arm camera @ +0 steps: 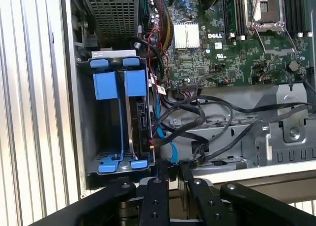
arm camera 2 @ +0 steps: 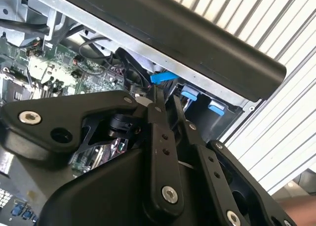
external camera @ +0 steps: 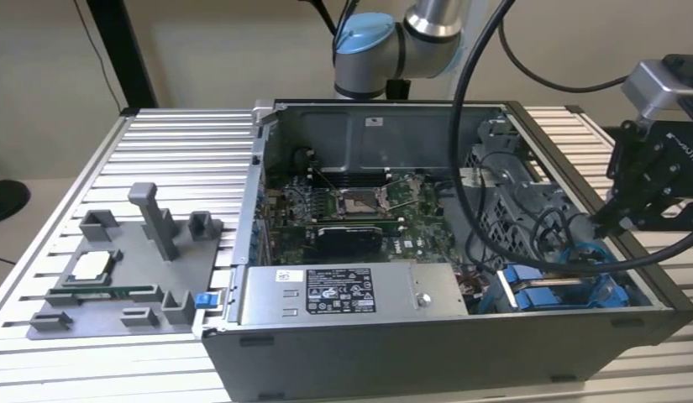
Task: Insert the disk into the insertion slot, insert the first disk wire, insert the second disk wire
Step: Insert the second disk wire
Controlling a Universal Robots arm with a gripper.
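Observation:
The insertion slot [arm camera: 106, 119] is a grey metal bay with bright blue rails in the case's corner, at the exterior view's lower right [external camera: 559, 290]. The disk [arm camera: 140, 118] stands on edge in one of the bay's two places, its dark connector end facing up. A thin blue wire [arm camera: 159, 133] and several black wires [arm camera: 197, 112] lie loose beside the bay. My gripper [arm camera: 173, 167] hovers over the case wall near the bay, fingers close together with nothing seen between them. It is at the exterior view's right [external camera: 606, 225], just above the wires, and its tips [arm camera 2: 165, 95] point towards the blue tabs [arm camera 2: 190, 94].
The open computer case [external camera: 436, 353] lies on a ribbed metal table [external camera: 178, 159]. Inside are the motherboard [external camera: 358, 210] and a grey power supply box [external camera: 335, 294] with a white sticker. A grey fixture [external camera: 122, 277] with small parts sits at the exterior view's left.

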